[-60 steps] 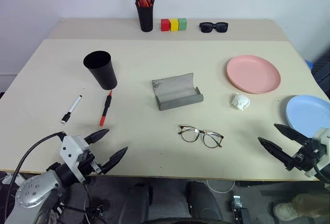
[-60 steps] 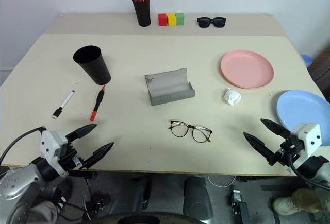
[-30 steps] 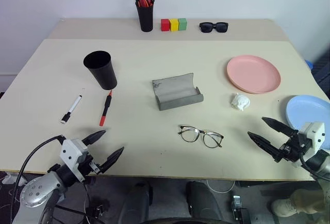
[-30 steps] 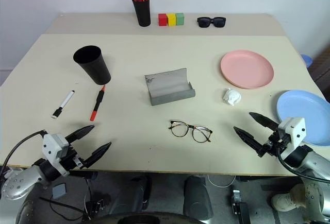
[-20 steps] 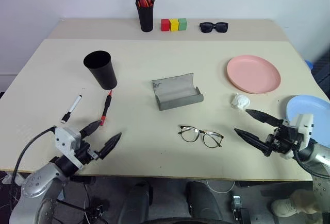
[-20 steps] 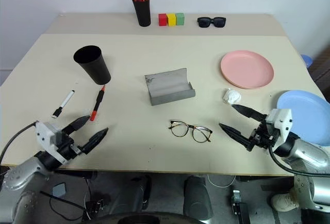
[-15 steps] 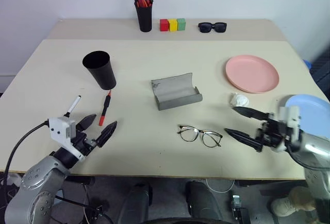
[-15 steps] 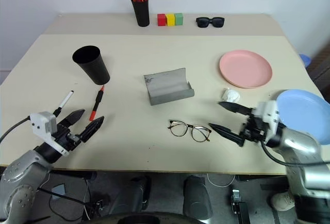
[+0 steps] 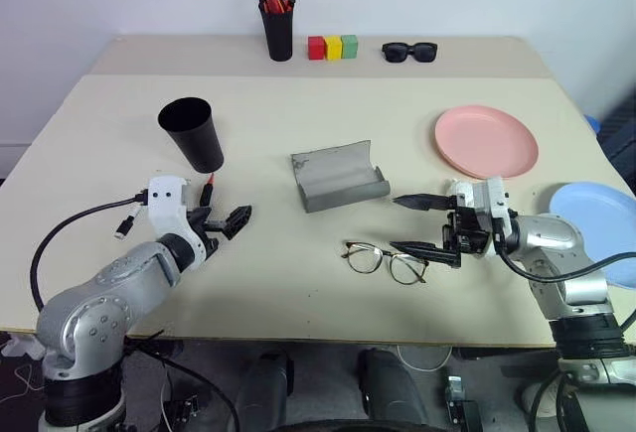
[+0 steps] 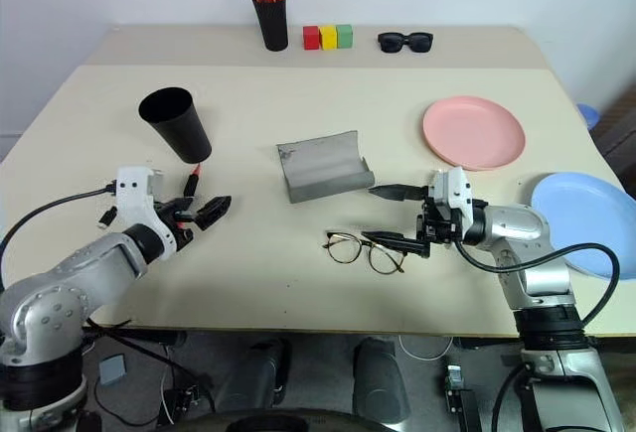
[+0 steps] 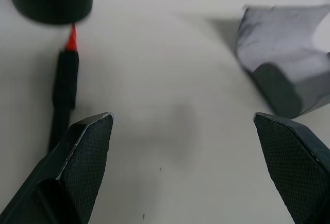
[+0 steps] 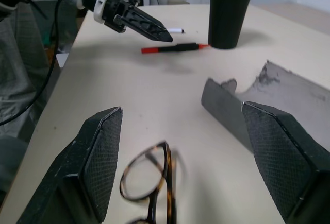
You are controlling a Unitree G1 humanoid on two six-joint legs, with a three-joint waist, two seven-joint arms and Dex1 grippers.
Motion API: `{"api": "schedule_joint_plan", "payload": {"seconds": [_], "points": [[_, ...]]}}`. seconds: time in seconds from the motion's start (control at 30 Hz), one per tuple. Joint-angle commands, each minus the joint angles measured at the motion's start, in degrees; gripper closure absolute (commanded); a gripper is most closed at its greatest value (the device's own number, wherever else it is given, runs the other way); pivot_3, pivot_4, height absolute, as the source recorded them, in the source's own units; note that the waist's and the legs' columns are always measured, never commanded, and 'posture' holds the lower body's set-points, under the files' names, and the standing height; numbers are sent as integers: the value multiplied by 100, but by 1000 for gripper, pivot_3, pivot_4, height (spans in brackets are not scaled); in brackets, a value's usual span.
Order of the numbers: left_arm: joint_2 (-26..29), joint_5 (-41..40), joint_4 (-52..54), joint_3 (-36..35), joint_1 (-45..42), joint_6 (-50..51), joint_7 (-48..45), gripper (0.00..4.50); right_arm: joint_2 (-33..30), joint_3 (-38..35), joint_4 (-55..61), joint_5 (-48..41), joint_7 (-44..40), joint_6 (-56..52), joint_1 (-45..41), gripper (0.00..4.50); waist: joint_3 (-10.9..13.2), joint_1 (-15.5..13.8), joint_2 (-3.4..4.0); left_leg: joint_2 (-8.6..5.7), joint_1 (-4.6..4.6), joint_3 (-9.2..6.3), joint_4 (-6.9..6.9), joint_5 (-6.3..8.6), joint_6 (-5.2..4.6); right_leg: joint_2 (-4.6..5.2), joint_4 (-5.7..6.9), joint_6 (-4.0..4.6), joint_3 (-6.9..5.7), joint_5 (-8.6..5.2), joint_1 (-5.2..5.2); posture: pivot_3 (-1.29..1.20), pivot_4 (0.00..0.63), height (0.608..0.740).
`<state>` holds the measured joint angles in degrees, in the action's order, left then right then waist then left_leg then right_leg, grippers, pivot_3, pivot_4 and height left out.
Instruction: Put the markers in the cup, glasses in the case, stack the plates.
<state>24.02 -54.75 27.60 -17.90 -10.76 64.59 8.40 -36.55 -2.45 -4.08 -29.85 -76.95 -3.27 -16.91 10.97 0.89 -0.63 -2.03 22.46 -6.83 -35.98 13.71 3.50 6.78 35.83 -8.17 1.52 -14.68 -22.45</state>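
Head view shows the right gripper [image 9: 425,225] with jaws apart, pointing sideways just beside the glasses [image 9: 388,261], likely to pinch the frame. The grey case [image 9: 339,178] lies open nearby. The left gripper [image 9: 225,222], jaws also apart, hovers near the red marker [image 12: 174,48].

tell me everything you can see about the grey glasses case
The glasses case is a grey, felt-like oblong box lying open near the middle of the table. Its curved lid stands up behind the shallow tray, with a few dark smudges near one upper corner. Nothing can be seen inside it. It rests on the tabletop with nothing else touching it. The eyeglasses lie apart from it on the near side, and the open right gripper hovers over the table between the two.
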Motion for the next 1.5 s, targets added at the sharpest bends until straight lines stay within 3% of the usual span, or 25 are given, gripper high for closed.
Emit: {"api": "schedule_joint_plan", "payload": {"seconds": [0.03,0.4,0.7,0.9,1.0,1.17,1.27,1.37,1.5], "points": [[-241,8,-562,-219,-594,506,631,0,124,15,1,50,-4,168,-249,759,2,-6,-3,0,-1,-1,-3,-2,4,0,9,0,0,0,-1,0,150,740],[-485,742,-1069,-601,-1295,1030,1327,0,84,-98,139,31,203,60,-200,759,4,9,-8,-1,-3,-4,-2,-5,9,-1,21,-4,0,-2,-5,0,150,740],[-155,898,-716,-717,-1749,1593,906,0,124,-146,44,69,195,164,-121,759,8,-7,-15,-2,0,-5,-2,-6,12,-1,20,-5,0,-3,-5,0,150,740],[565,1029,-811,-737,-1902,1919,234,0,177,-96,-11,95,201,187,-176,759,9,22,-15,-1,-1,-4,1,-6,12,-1,24,-5,0,-3,-11,0,150,740],[1278,1098,-1100,-372,-1953,1918,-465,0,218,-65,-80,116,181,199,-218,759,11,15,-18,-2,0,-4,2,-7,14,-1,26,-6,0,-3,-12,0,150,740],[2752,1539,-1745,1006,-2044,1083,-2309,0,280,-45,-345,171,95,346,-306,759,13,14,-15,-1,0,-1,7,-7,14,-1,23,-5,1,-4,-13,0,150,740],[3102,1764,-2017,1430,-2125,781,-2947,0,297,-54,-403,182,67,391,-322,759,14,14,-15,-1,2,-1,9,-7,14,-1,21,-4,1,-5,-15,0,150,740],[3497,2312,-2547,2365,-2493,152,-3980,0,295,-80,-381,181,67,426,-273,759,19,10,-23,0,4,-1,11,-8,15,-2,24,-4,0,-4,-20,0,150,740],[3400,3237,-3683,3432,-3314,-776,-5007,0,253,-169,-33,118,244,319,-55,759,20,-11,-22,-1,7,0,12,-9,16,-2,23,-5,1,-5,-22,0,150,740]]}}
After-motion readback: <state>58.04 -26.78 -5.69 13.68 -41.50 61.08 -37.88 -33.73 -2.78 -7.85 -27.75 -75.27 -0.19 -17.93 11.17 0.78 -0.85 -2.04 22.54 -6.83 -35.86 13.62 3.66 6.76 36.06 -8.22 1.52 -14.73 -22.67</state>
